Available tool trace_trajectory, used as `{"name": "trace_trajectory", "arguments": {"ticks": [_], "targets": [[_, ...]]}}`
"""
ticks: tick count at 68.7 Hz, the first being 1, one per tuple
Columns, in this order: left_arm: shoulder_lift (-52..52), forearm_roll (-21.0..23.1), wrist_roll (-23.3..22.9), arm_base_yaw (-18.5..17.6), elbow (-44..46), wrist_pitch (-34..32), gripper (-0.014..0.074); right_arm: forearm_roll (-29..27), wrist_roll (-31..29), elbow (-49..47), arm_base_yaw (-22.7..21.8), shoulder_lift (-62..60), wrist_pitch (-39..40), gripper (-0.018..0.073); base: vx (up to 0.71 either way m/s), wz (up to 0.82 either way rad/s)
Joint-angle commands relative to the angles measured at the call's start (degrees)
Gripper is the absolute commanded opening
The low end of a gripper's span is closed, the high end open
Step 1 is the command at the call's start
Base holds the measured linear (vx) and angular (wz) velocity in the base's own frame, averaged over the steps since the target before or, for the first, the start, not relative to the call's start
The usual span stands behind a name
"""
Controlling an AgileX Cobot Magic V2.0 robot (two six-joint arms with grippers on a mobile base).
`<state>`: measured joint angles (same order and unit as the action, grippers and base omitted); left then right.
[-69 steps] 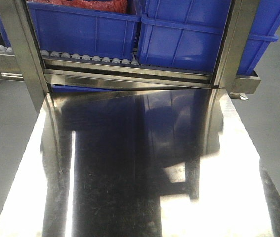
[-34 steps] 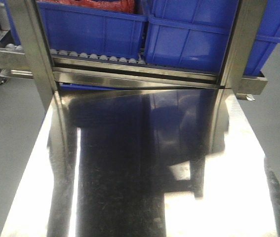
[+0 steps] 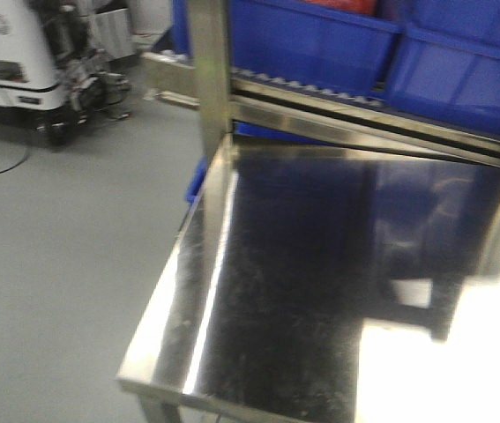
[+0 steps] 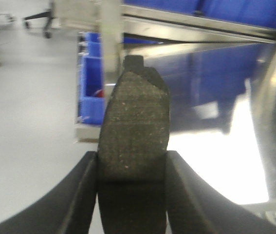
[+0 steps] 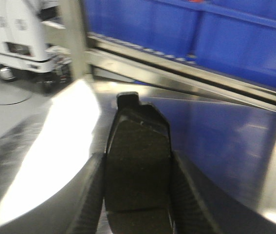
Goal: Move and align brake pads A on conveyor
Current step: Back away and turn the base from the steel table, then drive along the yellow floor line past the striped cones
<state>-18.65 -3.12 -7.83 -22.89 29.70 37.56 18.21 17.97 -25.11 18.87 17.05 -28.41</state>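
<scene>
Left wrist view: left claw [image 4: 133, 163] and right claw [image 5: 138, 163] each grip a brake pad [image 4: 135, 112] by the desk [image 3: 320, 291]; conveyor edge visible, placing and aligning remain.

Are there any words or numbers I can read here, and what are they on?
No text can be read anywhere.
White machine: a round mark, too blurred to read.
Left pad and right pad: no writing shows.
Blue bins: no labels show.
</scene>
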Motion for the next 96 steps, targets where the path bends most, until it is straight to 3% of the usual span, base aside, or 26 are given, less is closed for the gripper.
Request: {"name": "trace_trajectory", "arguments": {"ticks": [1,96], "targets": [[-0.42,-0.08,-0.15,-0.20,1.39,-5.07,0.0080,1.38,-0.37,-1.65,-0.06,0.41,4.90,0.0032,-0.16,0.62],[-0.42,-0.08,-0.15,-0.20,1.39,-5.07,0.0083,1.38,-0.37,-1.65,-0.06,0.41,4.92,0.0032,-0.06,0.65]]}}
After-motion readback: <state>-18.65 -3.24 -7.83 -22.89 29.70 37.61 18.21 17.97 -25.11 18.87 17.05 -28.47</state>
